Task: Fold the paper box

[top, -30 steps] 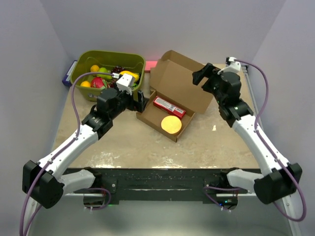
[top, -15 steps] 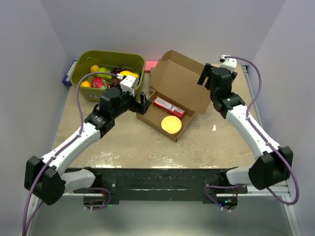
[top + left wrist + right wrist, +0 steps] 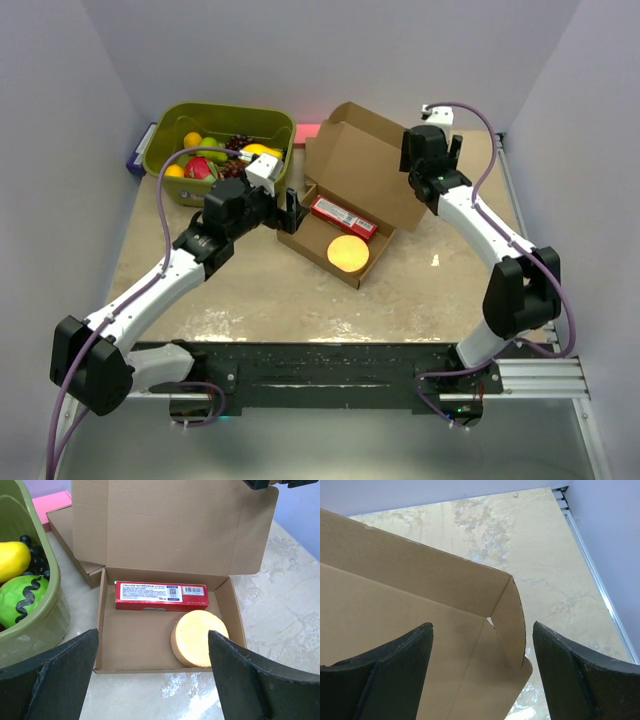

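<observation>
top external: the box (image 3: 350, 195) lies on the table (image 3: 250, 290) between the two arms, its lid (image 3: 360, 160) standing up and leaning back. the left gripper (image 3: 292, 210) hovers well above the table, short of the tray; the right gripper (image 3: 413, 160) is up at the lid's far top corner. a red packet (image 3: 343, 217) and a yellow disc (image 3: 348, 252) lie in the tray, and a green basket (image 3: 215, 112) stands behind the left gripper.

left wrist: the fingers are spread wide, nothing between them. the open tray lies straight ahead of the gripper, packet beyond the disc, the lid rising behind both.

right wrist: the fingers are spread, holding nothing. the lid's corner flap (image 3: 512, 625) hangs between them, apart from both fingers as far as i can tell.

the cardboard looks light and stiff, likely to bend only along its creases, so the lid should swing as one panel. best hold, i judge, is the lid's free top edge near that flap. the tray may slide on the smooth table, so bracing its wall seems wise.
</observation>
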Robot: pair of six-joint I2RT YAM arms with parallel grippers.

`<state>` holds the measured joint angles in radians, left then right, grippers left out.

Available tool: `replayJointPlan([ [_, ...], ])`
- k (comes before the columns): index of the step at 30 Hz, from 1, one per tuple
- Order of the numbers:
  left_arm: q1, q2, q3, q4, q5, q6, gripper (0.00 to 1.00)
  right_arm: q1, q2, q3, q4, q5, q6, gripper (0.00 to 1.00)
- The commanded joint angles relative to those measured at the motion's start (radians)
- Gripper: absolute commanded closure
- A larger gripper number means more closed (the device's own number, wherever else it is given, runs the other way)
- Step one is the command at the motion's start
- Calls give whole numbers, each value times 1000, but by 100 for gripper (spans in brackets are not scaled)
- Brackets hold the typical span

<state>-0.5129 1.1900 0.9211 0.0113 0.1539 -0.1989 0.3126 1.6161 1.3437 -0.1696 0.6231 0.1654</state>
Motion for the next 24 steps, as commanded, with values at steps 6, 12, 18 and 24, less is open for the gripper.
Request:
replayJointPlan([
  [6,1,0,5,41,21,10,6,-27,-10,42,61,-129,-61,65],
  [12,1,2,5,41,18,19,6,-29,-116,-50,96,-184,-144,100],
  [18,1,-33,5,45,26,39,5,-29,-306,-171,110,-229,-216,100],
  [24,10,-69,-5,55,30,91,4,-27,-508,-307,192,-278,-297,100],
])
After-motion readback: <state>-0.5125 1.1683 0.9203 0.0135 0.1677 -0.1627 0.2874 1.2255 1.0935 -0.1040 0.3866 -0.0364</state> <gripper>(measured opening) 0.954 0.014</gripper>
